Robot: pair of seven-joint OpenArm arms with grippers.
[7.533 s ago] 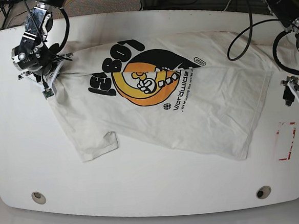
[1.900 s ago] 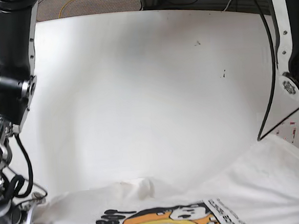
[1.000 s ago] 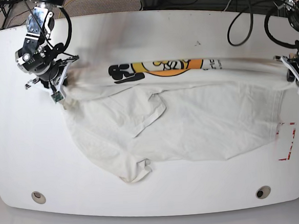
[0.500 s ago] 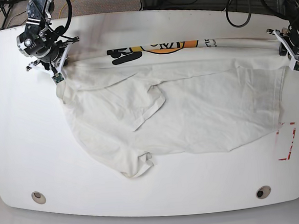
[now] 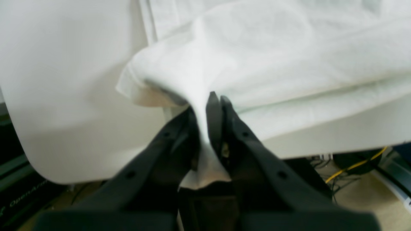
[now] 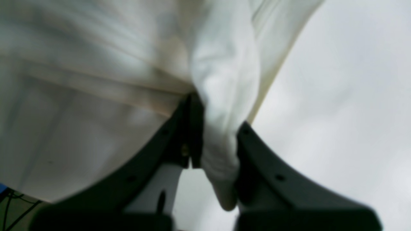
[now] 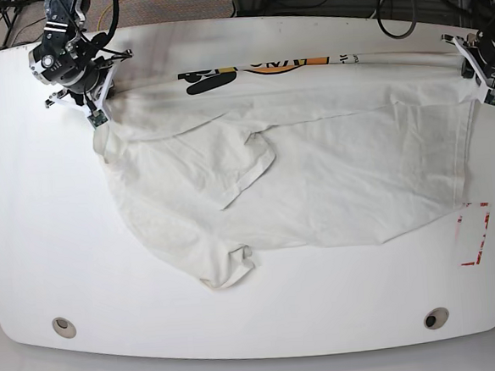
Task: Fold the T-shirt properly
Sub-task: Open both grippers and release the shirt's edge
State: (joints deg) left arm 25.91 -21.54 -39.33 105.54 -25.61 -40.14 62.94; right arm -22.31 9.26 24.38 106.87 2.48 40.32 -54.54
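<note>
T-shirt (image 7: pixel 315 172): one, cream, spread wrinkled across the table's (image 7: pixel 257 321) far half, its back edge stretched taut along the far edge between my two grippers; a strip of black and orange print shows on that edge.
Sleeves: one lies folded onto the body left of centre; a second bunched bit of cloth sits at the shirt's near-left corner.
Left gripper (image 7: pixel 483 71): mine, at the far right corner, jaws pinched tight on a fold of the shirt.
Right gripper (image 7: pixel 91 96): mine, at the far left corner, clamped on a thick bunch of cloth.
Marks: one red rectangle (image 7: pixel 474 234) near the right edge, just beside the shirt.
Holes (image 7: pixel 64 326): two, by the near edge.
</note>
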